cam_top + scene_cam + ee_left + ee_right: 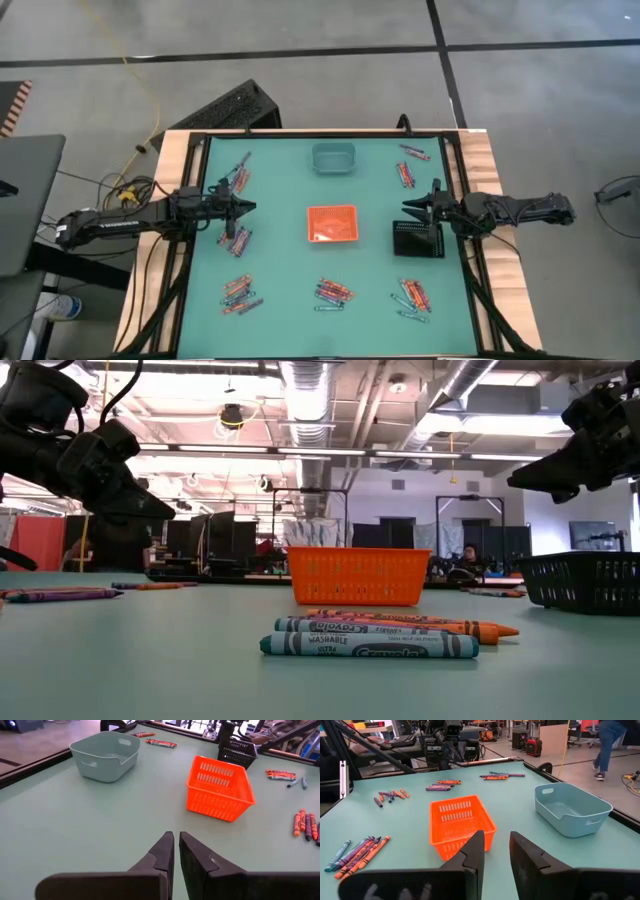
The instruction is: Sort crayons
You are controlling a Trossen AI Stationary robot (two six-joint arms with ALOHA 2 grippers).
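Observation:
Crayons lie flat on the green mat in several small heaps: two at the left [237, 179] [236, 240], three along the near edge [238, 293] [333, 292] [411, 298] and two at the far right [405, 175]. My left gripper [250, 208] [176, 840] hovers shut and empty between the two left heaps, pointing toward the orange tray [331, 223]. My right gripper [405, 207] [496, 837] hovers open and empty above the far edge of the black tray [417, 240], facing the orange tray [461, 824].
A teal tray [333, 157] stands at the far middle, the orange tray in the centre, and the black tray to its right. Bare mat lies between the trays and the heaps. Wooden borders edge the table on the left and right.

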